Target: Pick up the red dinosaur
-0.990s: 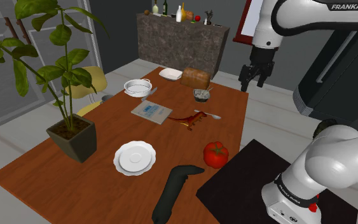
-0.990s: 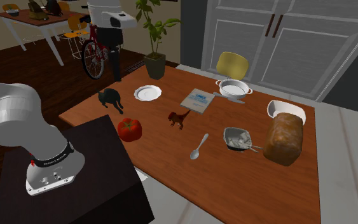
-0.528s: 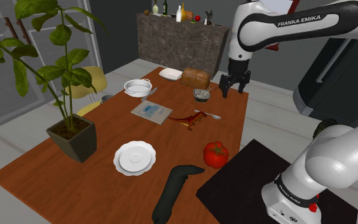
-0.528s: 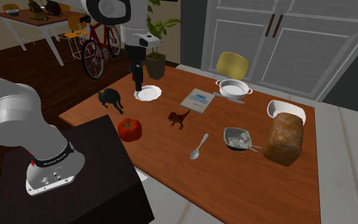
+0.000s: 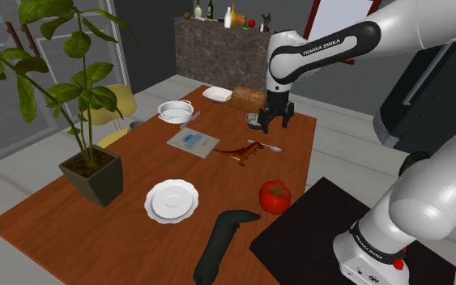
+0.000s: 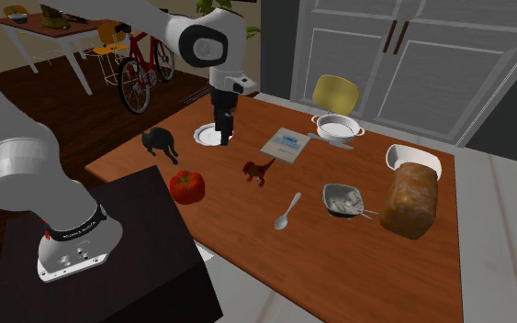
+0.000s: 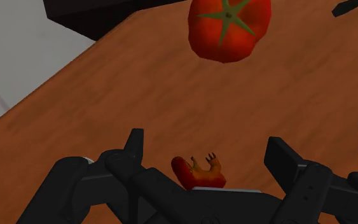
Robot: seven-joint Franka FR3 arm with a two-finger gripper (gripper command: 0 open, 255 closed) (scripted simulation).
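Wrist view: pincer (image 7: 206, 145) hangs wide open and empty above the table (image 7: 126, 83), red dinosaur (image 7: 199, 172) framed between its fingers (image 7: 135, 147), apparently lined up to grasp.

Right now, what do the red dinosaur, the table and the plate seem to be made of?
Red dinosaur: smooth, red-brown with a yellowish-orange underside, probably moulded plastic; uncertain.
Table: wood, matte reddish-brown, faint grain streaks in the wrist view.
Plate: plain glossless white with a scalloped rim, perhaps ceramic; the look leaves it open.
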